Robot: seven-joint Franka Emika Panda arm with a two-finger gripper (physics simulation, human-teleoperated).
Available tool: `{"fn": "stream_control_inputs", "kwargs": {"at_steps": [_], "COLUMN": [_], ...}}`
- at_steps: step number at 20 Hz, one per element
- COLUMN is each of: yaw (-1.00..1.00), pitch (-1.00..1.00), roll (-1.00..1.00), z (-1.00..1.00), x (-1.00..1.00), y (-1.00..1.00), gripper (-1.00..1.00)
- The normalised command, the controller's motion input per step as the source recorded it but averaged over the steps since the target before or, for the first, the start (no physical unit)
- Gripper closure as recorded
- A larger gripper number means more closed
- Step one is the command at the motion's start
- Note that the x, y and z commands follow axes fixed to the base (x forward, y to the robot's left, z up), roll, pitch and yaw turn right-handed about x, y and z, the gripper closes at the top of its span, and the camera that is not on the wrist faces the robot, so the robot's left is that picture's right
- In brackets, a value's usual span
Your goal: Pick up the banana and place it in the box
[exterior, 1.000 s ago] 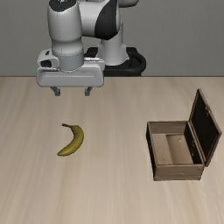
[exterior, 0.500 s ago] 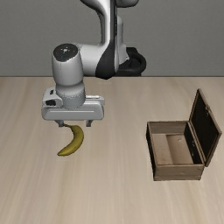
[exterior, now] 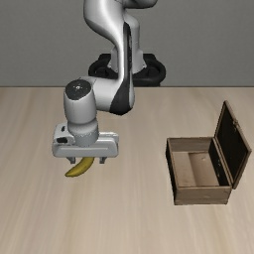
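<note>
Lying flat on the table point(exterior: 40, 223), toward the exterior view's left, the banana point(exterior: 76, 170) is a curved yellow thing with its lower tip poking out past my claw point(exterior: 86, 160) and its upper part tucked beneath my palm. What worries me is that curve. If I close on a spot away from its middle, I judge it could swivel between my fingers as I lift, or squirt out sideways along the table. If I am sitting too high, the fingertips might only graze its rounded top and slip off. If I am pressed too low, they could scrape the tabletop as they close. As I read it, my claw hangs directly over the banana, wrist pointing down, with my two fingers apart and standing one on each side of the fruit. I do not see them pinching it yet, and the banana rests on the table, not in my hold. Its length seems to run aslant to the line between my fingers, which should help the grip. Well apart, toward the exterior view's right, the wooden box point(exterior: 184, 190) waits with its lid point(exterior: 234, 142) thrown back and its inside open, so a loose hold could also cost me the fruit on the way across.
</note>
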Motion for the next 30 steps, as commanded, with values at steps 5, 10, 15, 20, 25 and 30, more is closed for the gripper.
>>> {"fn": "stream_control_inputs", "kwargs": {"at_steps": [5,10,15,20,25,30], "yaw": [0.0,0.0,0.0,0.0,0.0,0.0], "pitch": [0.0,0.0,0.0,0.0,0.0,0.0], "roll": [0.0,0.0,0.0,0.0,0.0,0.0], "z": [0.0,0.0,0.6,1.0,1.0,1.0], "x": [0.0,0.0,0.0,0.0,0.0,0.0], "y": [0.0,0.0,0.0,0.0,0.0,0.0], "gripper": [1.0,1.0,1.0,1.0,1.0,1.0]}}
